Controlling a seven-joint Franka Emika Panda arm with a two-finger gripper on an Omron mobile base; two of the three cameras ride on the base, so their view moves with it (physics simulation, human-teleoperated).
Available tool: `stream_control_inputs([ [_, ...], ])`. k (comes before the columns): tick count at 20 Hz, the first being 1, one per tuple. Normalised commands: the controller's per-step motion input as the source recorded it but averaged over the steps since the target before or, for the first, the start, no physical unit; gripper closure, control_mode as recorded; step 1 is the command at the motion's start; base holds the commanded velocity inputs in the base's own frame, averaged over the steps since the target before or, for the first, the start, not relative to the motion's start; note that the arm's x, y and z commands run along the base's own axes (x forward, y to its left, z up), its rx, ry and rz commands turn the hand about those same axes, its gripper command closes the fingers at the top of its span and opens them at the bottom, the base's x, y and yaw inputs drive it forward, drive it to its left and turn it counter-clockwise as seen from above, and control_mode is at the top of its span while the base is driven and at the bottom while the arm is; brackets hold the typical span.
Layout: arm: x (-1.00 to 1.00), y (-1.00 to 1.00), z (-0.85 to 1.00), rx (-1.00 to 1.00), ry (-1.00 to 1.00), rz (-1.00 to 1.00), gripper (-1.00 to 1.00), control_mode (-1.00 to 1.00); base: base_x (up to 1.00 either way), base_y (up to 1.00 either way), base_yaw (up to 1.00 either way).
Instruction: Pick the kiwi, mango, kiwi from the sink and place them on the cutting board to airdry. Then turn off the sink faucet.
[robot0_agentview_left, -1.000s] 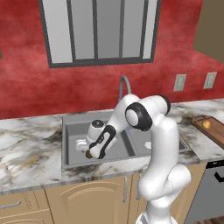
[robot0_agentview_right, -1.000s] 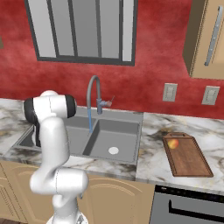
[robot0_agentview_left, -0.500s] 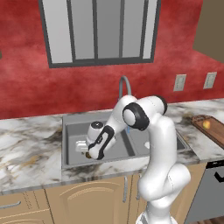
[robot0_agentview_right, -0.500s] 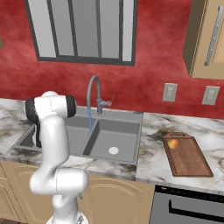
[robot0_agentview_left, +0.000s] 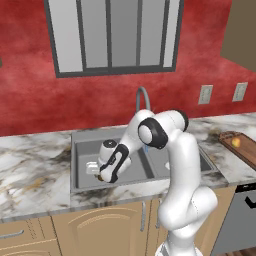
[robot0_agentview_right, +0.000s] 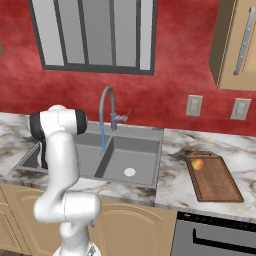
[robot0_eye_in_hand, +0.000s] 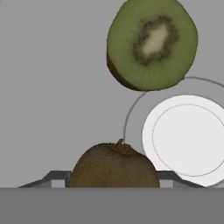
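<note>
- The grey sink (robot0_agentview_left: 80, 165) is sitting in the marbled tabletop (robot0_agentview_left: 30, 175), and it has two basins.
- In the left basin, a brown kiwi (robot0_eye_in_hand: 114, 165) is lying between the tips of the end effector (robot0_eye_in_hand: 114, 177).
- A fingertip (robot0_eye_in_hand: 56, 178) is showing close on each side of this fuzzy, round kiwi, but I cannot tell if they are squeezing it.
- A green kiwi (robot0_eye_in_hand: 151, 43) is lying just beyond the brown one, showing a flat cut face with a pale middle and dark seeds.
- A round white drain (robot0_eye_in_hand: 188, 141) is lying beside the two kiwis.
- In the left base view, the end effector (robot0_agentview_left: 102, 176) is reaching low into the left basin.
- The right basin is holding a white drain disc (robot0_agentview_right: 129, 172).
- The tall curved faucet (robot0_agentview_right: 107, 107) is pouring a thin blue stream of water.
- The wooden board (robot0_agentview_right: 214, 177) is lying on the tabletop to the right of the sink, with its long side pointing away from the robot.
- The orange mango (robot0_agentview_right: 198, 164) is sitting on the far end of the board.
</note>
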Motion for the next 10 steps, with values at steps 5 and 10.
stream_control_inputs([
  [5, 0.00, 0.00, 0.00, 0.00, 0.00, 0.00, 1.00, -1.00, 0.00, 0.00, 0.00],
  [10, 0.00, 0.01, 0.20, 0.00, -0.01, 0.00, 1.00, -1.00, 0.00, 0.00, 0.00],
])
